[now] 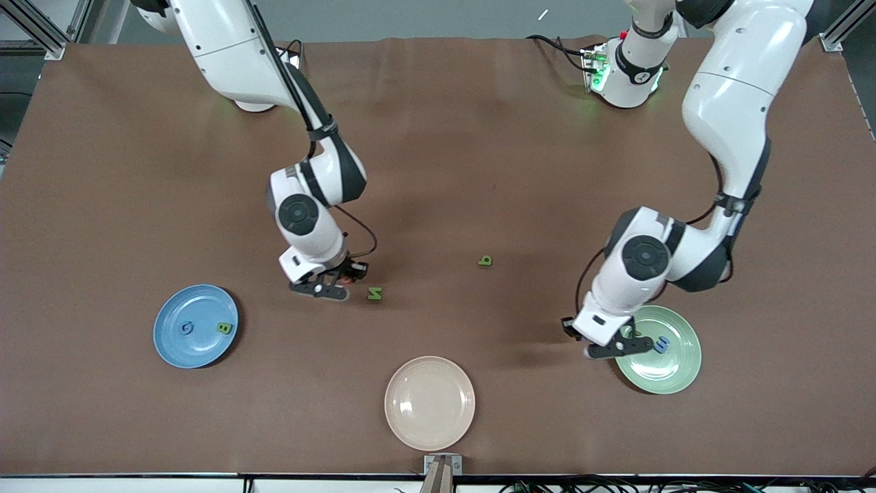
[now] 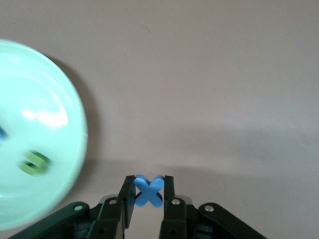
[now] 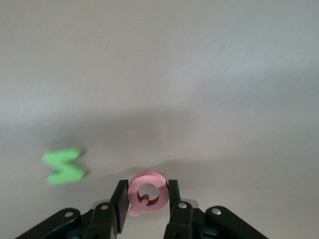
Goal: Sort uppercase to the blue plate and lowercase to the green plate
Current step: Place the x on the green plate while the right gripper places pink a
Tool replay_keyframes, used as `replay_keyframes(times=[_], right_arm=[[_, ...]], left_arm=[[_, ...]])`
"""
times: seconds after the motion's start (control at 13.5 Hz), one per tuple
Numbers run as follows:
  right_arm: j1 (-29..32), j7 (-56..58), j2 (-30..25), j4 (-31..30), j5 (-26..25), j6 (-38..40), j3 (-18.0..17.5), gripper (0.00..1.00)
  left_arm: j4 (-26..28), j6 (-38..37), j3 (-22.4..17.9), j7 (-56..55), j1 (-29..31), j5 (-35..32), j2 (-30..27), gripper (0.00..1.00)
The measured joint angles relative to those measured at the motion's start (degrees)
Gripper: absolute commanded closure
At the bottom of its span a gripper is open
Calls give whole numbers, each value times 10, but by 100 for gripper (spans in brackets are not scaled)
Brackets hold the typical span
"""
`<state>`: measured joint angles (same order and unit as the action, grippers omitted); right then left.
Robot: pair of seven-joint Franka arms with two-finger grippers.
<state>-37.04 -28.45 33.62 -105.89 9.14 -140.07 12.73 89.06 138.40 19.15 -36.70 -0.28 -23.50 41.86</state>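
You have two capitals on the blue plate (image 1: 196, 335) and two lowercase on the green plate (image 1: 674, 370); the right gripper (image 3: 146, 199) pinches the red Q (image 3: 145, 192), the left gripper (image 2: 148, 194) the blue x (image 2: 148, 190), while the green N (image 1: 374, 294) lies at the Q's three o'clock and the green b (image 1: 485, 260) waits mid-table.

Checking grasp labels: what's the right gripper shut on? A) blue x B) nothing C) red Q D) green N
C: in the right wrist view the right gripper has its fingers clamped on the red Q, while the green N lies loose on the table beside it.
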Motion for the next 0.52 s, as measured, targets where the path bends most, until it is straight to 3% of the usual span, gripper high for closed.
replay_keyframes(times=[0.52], right_arm=[[106, 192, -2, 63, 0, 55, 22, 97]], left_arm=[[-18, 0, -2, 129, 73, 0, 8, 98]])
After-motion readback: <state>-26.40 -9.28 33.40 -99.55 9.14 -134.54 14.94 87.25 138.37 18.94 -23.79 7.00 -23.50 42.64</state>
